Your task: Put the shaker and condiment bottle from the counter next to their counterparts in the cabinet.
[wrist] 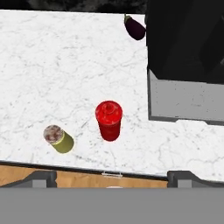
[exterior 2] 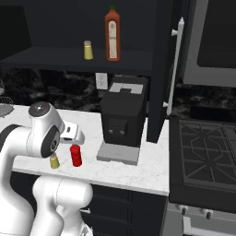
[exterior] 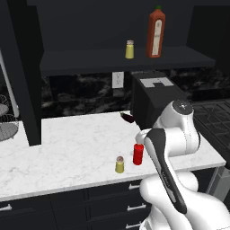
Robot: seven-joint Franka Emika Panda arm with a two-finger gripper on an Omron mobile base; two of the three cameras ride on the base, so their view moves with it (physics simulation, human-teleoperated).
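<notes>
The two-finger gripper (wrist: 112, 178) hangs above the front edge of the white grey-veined marble counter (wrist: 52, 65), looking nearly straight down, its dark fingertips (wrist: 41, 177) spread wide with nothing between them. Just ahead of the jaws, and close to their centre line, stands the small all-red condiment bottle (wrist: 108, 120), upright, its long axis pointing up toward the camera so that the cap is seen almost end on. Just beside it, on the left in the hand view, stands the tiny yellow shaker with a brownish-grey cap (wrist: 57, 138), also upright, near the bottle without touching it. I judge the red bottle the likelier first pick: the jaws need to go forward a little and then straight down to straddle it, minding the shaker alongside. Farther back sit a black coffee machine (exterior: 150, 101) on its grey base and a dark purple aubergine (wrist: 134, 27). Highest and farthest, on the shelf of the black wall cabinet (exterior: 90, 63), wait the tall orange-red sauce bottle with a green cap (exterior: 156, 33) and the yellow shaker with a pale tan cap (exterior: 130, 49).
</notes>
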